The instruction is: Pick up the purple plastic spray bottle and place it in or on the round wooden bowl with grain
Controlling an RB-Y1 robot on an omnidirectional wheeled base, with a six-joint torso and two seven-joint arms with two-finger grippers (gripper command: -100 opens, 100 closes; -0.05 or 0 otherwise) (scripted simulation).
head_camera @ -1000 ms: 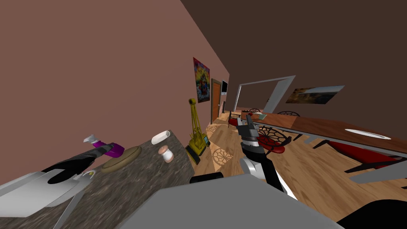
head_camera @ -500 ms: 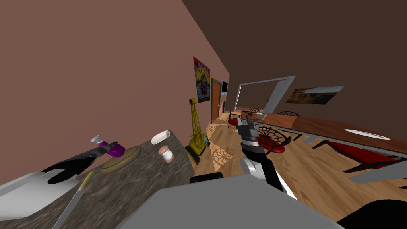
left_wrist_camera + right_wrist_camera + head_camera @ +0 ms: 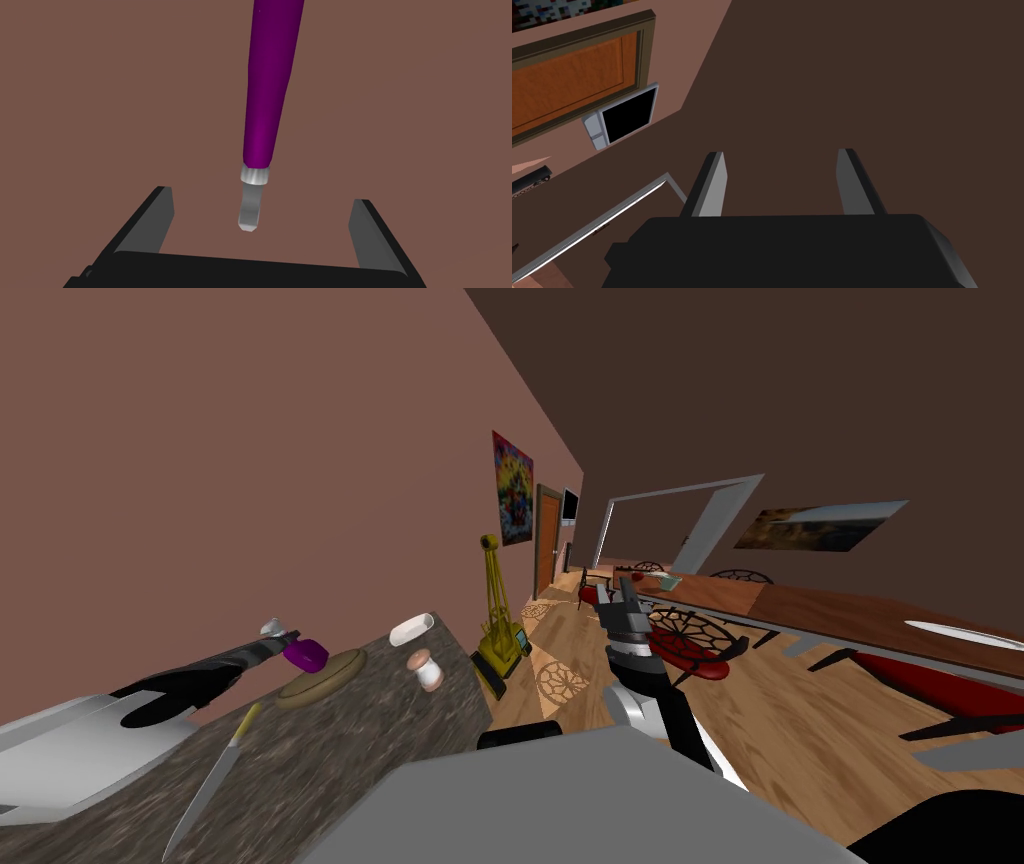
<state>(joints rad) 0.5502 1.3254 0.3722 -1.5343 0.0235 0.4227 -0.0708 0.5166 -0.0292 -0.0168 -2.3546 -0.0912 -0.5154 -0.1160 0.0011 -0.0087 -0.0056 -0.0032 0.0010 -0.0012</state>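
Note:
The purple spray bottle [image 3: 306,655] with a white trigger head hangs at the left rim of the round wooden bowl [image 3: 325,679], which sits on the dark stone counter [image 3: 350,758]. I cannot tell whether the bottle touches the bowl. My left gripper [image 3: 283,640] reaches in from the left, just behind the bottle's head. In the left wrist view the purple bottle [image 3: 270,90] points its grey nozzle back between the fingers of my left gripper [image 3: 262,196], which stand open and clear of its sides. My right gripper [image 3: 620,588] is raised over the floor, open and empty [image 3: 782,152].
A knife [image 3: 215,773] with a yellow handle lies on the counter near me. A white dish [image 3: 410,629] and a small pinkish jar [image 3: 427,670] sit past the bowl. A yellow stand [image 3: 497,633] rises from the floor. A long table [image 3: 850,613] with chairs is on the right.
My left arm has moved slightly, and the bottle is still at the bowl's left rim. The head view has shifted slightly. The right arm has stayed still.

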